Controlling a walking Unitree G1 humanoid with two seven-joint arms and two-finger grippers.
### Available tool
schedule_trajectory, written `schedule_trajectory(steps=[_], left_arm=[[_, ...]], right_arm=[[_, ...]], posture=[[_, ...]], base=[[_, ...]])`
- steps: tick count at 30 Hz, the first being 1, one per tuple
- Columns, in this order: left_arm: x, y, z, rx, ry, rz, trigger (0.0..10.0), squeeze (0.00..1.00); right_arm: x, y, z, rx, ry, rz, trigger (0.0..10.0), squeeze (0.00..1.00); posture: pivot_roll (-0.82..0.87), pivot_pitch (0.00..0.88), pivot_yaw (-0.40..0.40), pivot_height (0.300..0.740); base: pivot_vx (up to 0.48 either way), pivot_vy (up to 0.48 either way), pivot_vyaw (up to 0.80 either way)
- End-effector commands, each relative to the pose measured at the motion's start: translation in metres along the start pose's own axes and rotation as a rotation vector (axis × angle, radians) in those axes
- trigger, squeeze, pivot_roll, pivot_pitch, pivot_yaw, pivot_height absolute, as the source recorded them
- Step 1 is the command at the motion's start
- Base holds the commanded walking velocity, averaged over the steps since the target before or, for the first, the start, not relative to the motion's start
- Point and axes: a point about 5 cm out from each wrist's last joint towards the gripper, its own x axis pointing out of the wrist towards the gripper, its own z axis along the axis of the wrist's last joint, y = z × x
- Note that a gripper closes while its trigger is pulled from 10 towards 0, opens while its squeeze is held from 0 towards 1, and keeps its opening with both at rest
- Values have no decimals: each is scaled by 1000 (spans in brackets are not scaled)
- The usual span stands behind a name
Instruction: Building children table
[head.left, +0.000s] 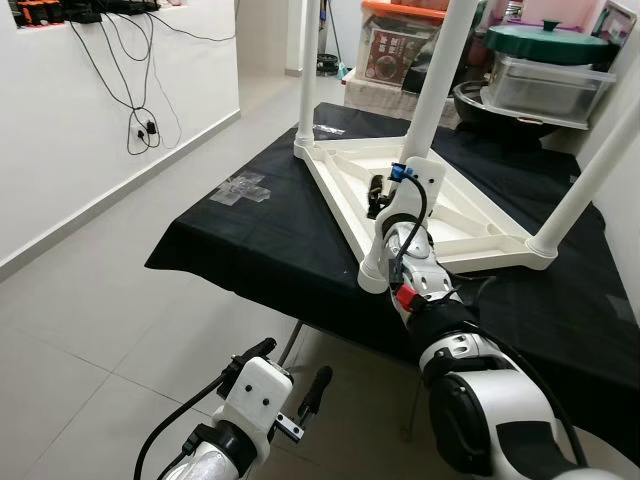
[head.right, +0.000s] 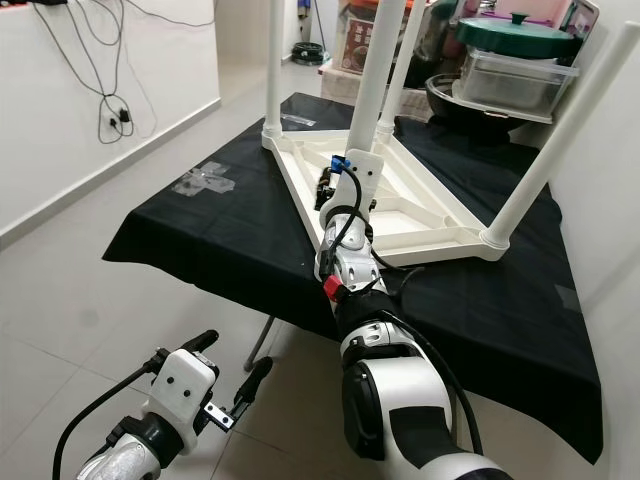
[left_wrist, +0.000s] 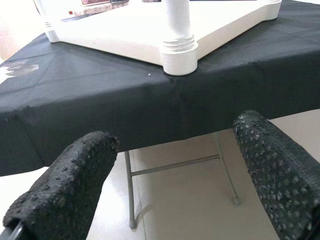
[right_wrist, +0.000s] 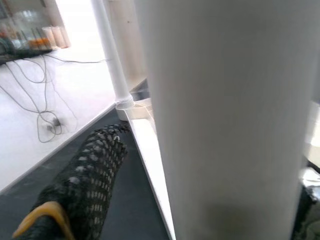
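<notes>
Right, nearest first: left pincer (head.left: 290, 385) hangs low off the worktop's front edge, over the tiled floor (head.left: 120, 330), fingers spread wide with nothing between them, idle.

Right pincer (head.left: 385, 195) is up on the worktop (head.left: 250, 240), which is draped in black cloth, at the near leg (head.left: 425, 120) of the children table (head.left: 400, 200). Wrist view has a textured finger (right_wrist: 95, 175) just beside the white tube; I can't see whether it's clamped or only alongside, so grip state unknown.

The children table lies upside down mid-worktop, ribbed underside up. Four legs stand in the corner sockets; far-left leg (head.left: 305, 75), right leg (head.left: 595, 175).

Handling guess: moulded plastic, light, stiff but smooth, so the tubes will slip under rubber pads. Take a leg low, near its socket collar (left_wrist: 179, 50), where leverage is short and it won't rock. The top will slide on the cloth if pushed sideways.

Behind: storage tubs (head.left: 545, 75), and cables (head.left: 140, 125) on the wall.
</notes>
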Motion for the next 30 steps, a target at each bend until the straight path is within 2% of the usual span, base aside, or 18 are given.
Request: schedule_trajectory(steps=[1, 2, 3, 5, 6, 8, 9, 11, 15, 19, 20, 21, 22, 23, 24, 26, 27, 30], left_arm=[[0, -1, -5, 3, 21, -13, 10000, 0], [0, -1, -5, 2, 21, -13, 10000, 0], [0, -1, -5, 2, 21, -13, 10000, 0], [1, -1, -5, 1, 20, -13, 10000, 0], [1, -1, -5, 1, 20, -13, 10000, 0], [1, -1, -5, 2, 19, -14, 10000, 0], [1, -1, -5, 2, 19, -14, 10000, 0], [1, -1, -4, 4, 17, -11, 10000, 0], [1, -1, -4, 6, 15, -9, 10000, 0], [1, 0, -4, 6, 17, -6, 10000, 0], [1, 0, -4, 5, 18, -5, 10000, 0], [1, 0, -4, 5, 18, -5, 10000, 0], [1, -1, -3, 4, 19, -4, 10000, 0], [1, -1, -3, 3, 19, -3, 10000, 0], [1, -1, -3, 3, 19, -3, 10000, 0], [2, -1, -4, 2, 21, -3, 10000, 0], [2, -1, -4, 2, 21, -3, 10000, 0], [2, -1, -4, 1, 21, -5, 10000, 0]], right_arm=[[0, 0, -5, 44, 29, 81, 10000, 0], [0, -4, -3, 72, 33, 162, 10000, 0], [0, -4, -3, 72, 33, 162, 10000, 0], [-8, -5, -4, 177, 125, 566, 10000, 0], [-8, -5, -4, 177, 125, 566, 10000, 0], [-20, -5, -3, 200, 179, 850, 10000, 0], [-20, -5, -3, 200, 179, 850, 10000, 0], [-27, 0, -6, 114, 219, 1033, 10000, 0], [-30, 8, -8, 59, 249, 1127, 10000, 0], [-28, 21, -12, -14, 263, 1146, 10000, 0], [-25, 27, -12, -40, 256, 1112, 275, 0], [-25, 27, -12, -40, 256, 1112, 275, 0], [-13, 30, -8, -62, 199, 915, 0, 0], [-9, 28, -5, -56, 182, 828, 0, 0], [-9, 28, -5, -56, 182, 828, 0, 0], [-2, 21, 1, -56, 152, 694, 0, 0], [-2, 21, 1, -56, 152, 694, 0, 0], [2, 9, 6, -33, 127, 564, 0, 0]], posture=[[73, 21, -108, 740], [72, 22, -107, 740], [72, 22, -107, 740], [70, 23, -108, 740], [70, 23, -108, 740], [73, 25, -110, 740], [73, 25, -110, 740], [81, 31, -115, 740], [83, 32, -117, 740], [83, 34, -117, 740], [84, 37, -118, 740], [84, 37, -118, 740], [86, 40, -122, 740], [86, 40, -122, 740], [86, 40, -122, 740], [83, 42, -119, 740], [83, 42, -119, 740], [79, 41, -118, 740]], base=[[0, 0, 0], [0, 0, 0], [0, 0, 0], [0, 0, 0], [0, 0, 0], [0, 0, 0], [0, 0, 0], [0, 0, 0], [0, 0, 0], [0, 0, 0], [0, 0, 0], [0, 0, 0], [0, 0, 0], [0, 0, 0], [0, 0, 0], [0, 0, 0], [0, 0, 0], [0, 0, 0]])
